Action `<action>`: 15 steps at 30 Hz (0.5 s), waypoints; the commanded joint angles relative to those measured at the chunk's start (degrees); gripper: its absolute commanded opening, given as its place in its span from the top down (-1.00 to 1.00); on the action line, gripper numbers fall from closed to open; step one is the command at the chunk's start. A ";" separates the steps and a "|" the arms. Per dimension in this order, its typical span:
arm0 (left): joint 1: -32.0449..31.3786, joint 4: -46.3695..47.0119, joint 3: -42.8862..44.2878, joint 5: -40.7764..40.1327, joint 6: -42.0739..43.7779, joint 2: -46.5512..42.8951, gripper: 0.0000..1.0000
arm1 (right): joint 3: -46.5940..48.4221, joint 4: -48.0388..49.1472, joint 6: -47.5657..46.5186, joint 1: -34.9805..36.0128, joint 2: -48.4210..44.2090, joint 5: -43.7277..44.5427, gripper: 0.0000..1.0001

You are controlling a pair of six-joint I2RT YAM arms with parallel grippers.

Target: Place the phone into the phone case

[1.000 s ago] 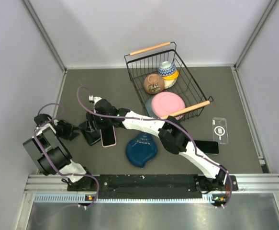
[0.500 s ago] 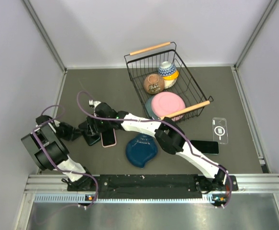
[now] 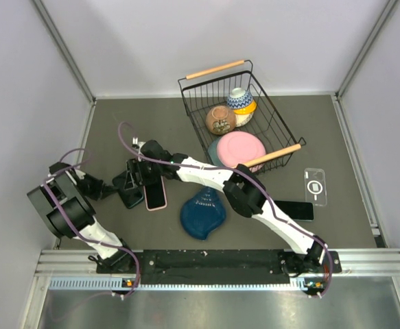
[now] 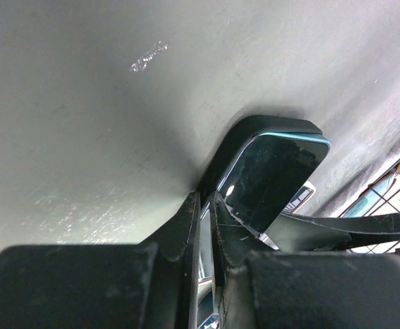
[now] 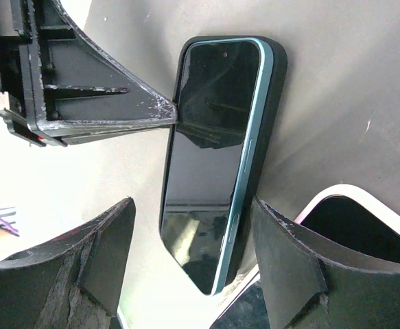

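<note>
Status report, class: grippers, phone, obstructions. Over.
Left gripper shut against phone edge, right gripper open astride it. Phone tilted in case. Second phone close beside.

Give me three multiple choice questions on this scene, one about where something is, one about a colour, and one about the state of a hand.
1. Where does the clear phone case lie?
A. On the table, just right of the wire basket
B. Inside the basket
C. Against the back wall

2. What colour is the plate in the basket?
A. Green
B. Pink
C. Black

3. How is the right hand?
A. Shut on the plate
B. Shut on the clear case
C. Open, over the teal phone

Answers:
1 A, the top view shows the case flat on the tabletop beside the basket.
2 B, the plate lying in the basket's near end is plainly pink.
3 C, the right wrist view shows its fingers spread on either side of the phone.
</note>
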 commanded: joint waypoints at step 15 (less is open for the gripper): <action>-0.09 -6.03 3.84 -10.83 3.69 2.16 1.00 | 2.67 4.14 2.44 1.06 2.58 -2.32 -0.35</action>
